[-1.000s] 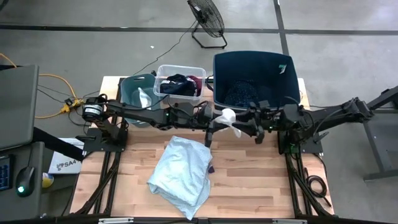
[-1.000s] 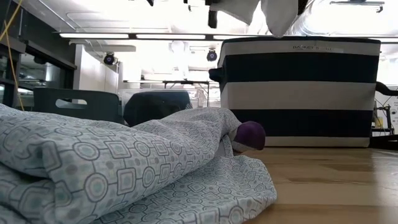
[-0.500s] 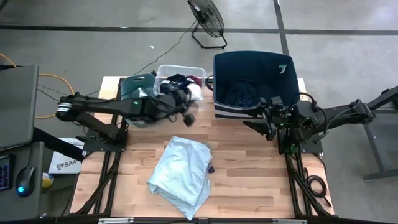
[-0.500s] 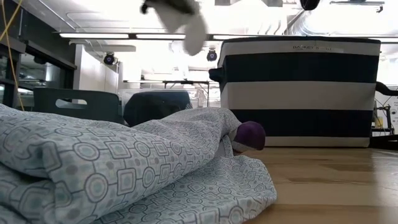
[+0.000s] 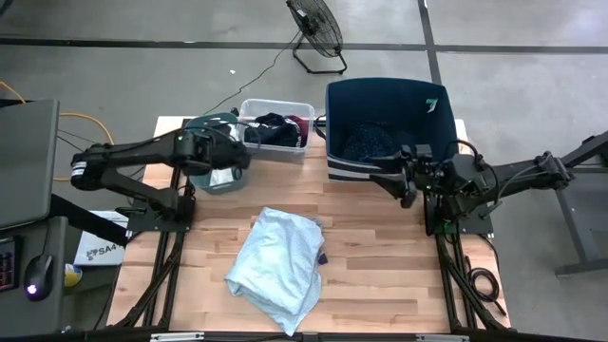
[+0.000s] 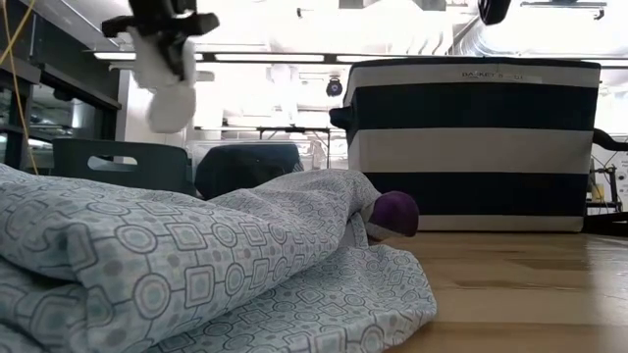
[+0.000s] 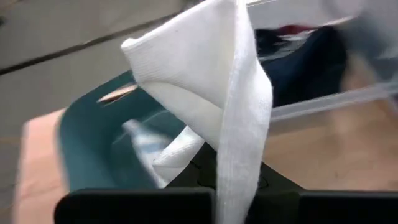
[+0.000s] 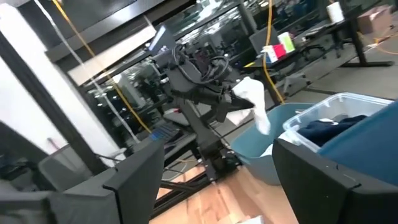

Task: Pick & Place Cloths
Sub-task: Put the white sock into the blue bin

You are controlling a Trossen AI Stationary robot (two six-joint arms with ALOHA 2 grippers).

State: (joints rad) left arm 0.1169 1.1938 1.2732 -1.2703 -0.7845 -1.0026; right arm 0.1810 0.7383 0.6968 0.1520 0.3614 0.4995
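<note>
Bright, even overhead light; ceiling strips [image 6: 294,57] glare in low view; left wrist view motion-blurred.

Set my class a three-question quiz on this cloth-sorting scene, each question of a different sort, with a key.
1. True or false: the left gripper holds a small white cloth.
2. Which bin lies under that cloth in the high view? A) teal bin B) clear bin C) navy bin
3. Fill in: the large pale-blue cloth lies on the ____.

Key: 1 true. 2 A. 3 table. The right gripper waits, open, beside the navy bin.
</note>
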